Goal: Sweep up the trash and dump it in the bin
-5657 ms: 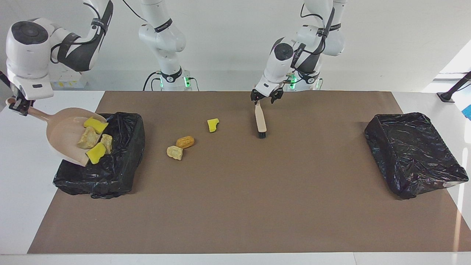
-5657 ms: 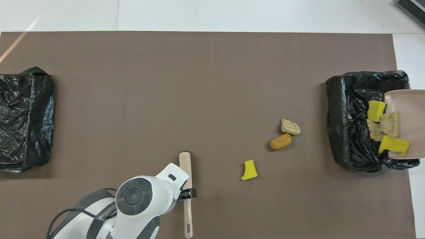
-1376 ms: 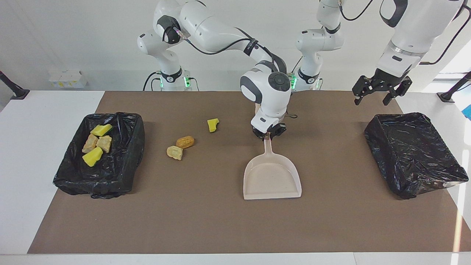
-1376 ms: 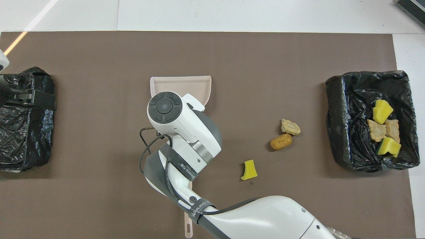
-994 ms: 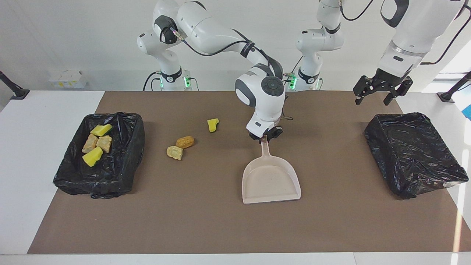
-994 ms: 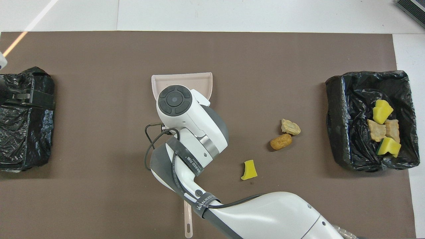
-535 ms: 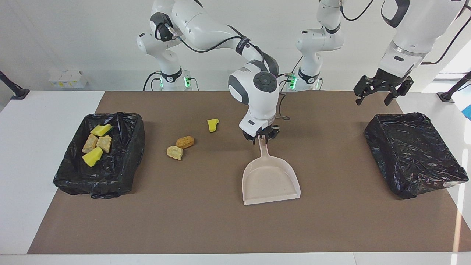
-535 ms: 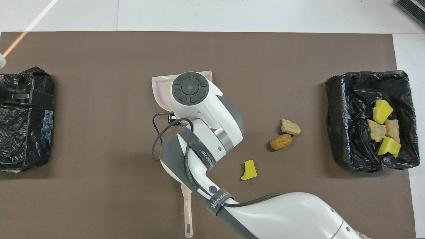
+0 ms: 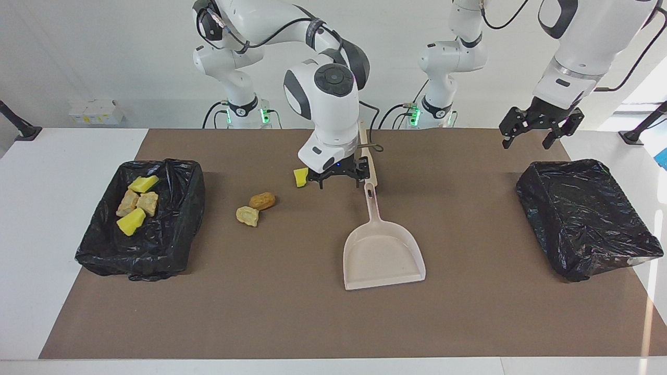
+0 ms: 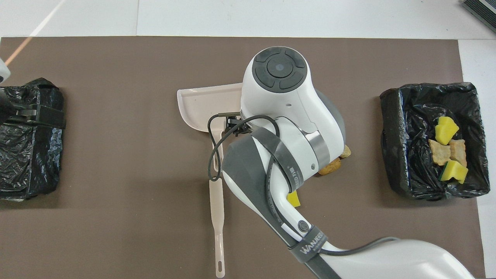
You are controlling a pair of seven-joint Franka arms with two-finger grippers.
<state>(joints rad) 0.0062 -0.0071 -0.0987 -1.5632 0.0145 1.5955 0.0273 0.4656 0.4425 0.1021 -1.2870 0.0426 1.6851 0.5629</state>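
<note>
Three bits of trash lie on the brown mat: a yellow sponge chunk (image 9: 300, 177), an orange-brown lump (image 9: 262, 200) and a pale beige lump (image 9: 247, 215). Several more bits (image 9: 136, 204) lie in the black-lined bin (image 9: 172, 245) at the right arm's end. The beige dustpan (image 9: 383, 255) lies flat mid-mat. The brush (image 9: 371, 171) lies just nearer the robots, its handle (image 10: 217, 217) showing in the overhead view. My right gripper (image 9: 337, 180) is open and empty, raised beside the yellow chunk. My left gripper (image 9: 536, 130) is open and waits, raised by the other bin.
A second black-lined bin (image 9: 583, 219) stands at the left arm's end, with nothing in it. In the overhead view my right arm covers most of the loose trash and part of the dustpan (image 10: 197, 106). White table (image 9: 57, 172) borders the mat.
My right gripper let go of the dustpan handle, rose and moved toward the yellow chunk. The dustpan now lies flat on the mat. The left arm has risen.
</note>
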